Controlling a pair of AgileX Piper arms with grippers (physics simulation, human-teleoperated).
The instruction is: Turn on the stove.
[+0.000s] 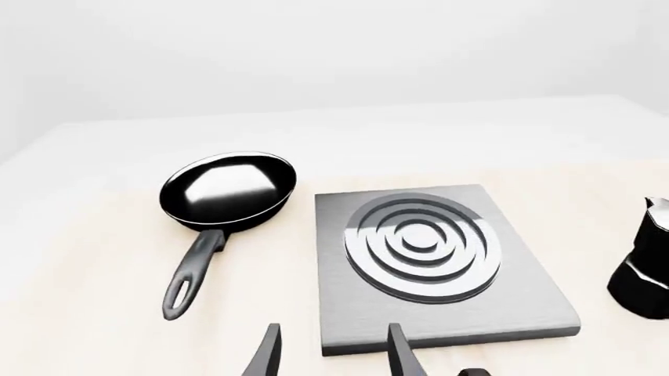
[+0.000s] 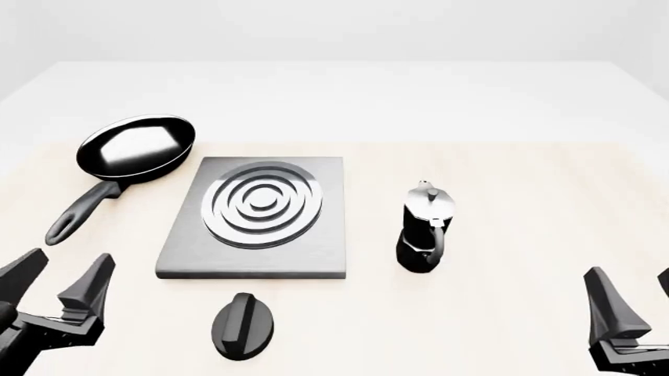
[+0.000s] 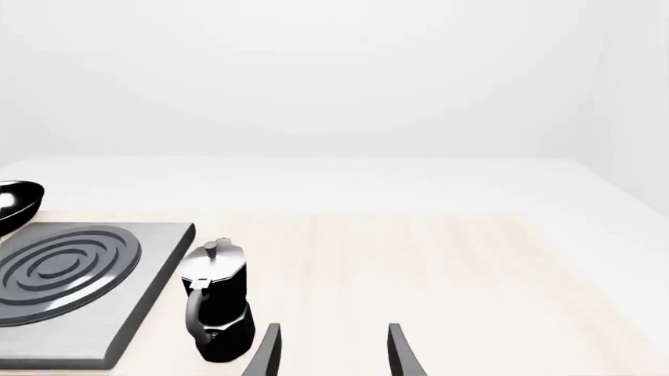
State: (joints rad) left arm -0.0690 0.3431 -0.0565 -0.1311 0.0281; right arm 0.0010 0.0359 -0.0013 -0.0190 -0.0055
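Stove (image 2: 256,219): flat dark-grey slab with concentric silver rings, mid-table between frying pan (image 2: 131,153) and moka pot (image 2: 425,229); ridged black knob (image 2: 244,325) lies just nearside. No apparent lettering. Left gripper (image 2: 58,286) and right gripper (image 2: 638,301) spread, empty.

Simulated tabletop scene, not real room: flat render look, plain white backdrop, no walls or furniture visible. Kitchen-themed props on pale wood-grain table (image 2: 522,235): black frying pan (image 2: 136,146) at far left, dark-grey stove slab (image 2: 256,207) with concentric silver rings, separate black ridged knob (image 2: 244,325) near front edge, black-and-silver moka pot (image 2: 427,229) right of slab. Robot gripper fingers at lower corners mark it as manipulation test bench.
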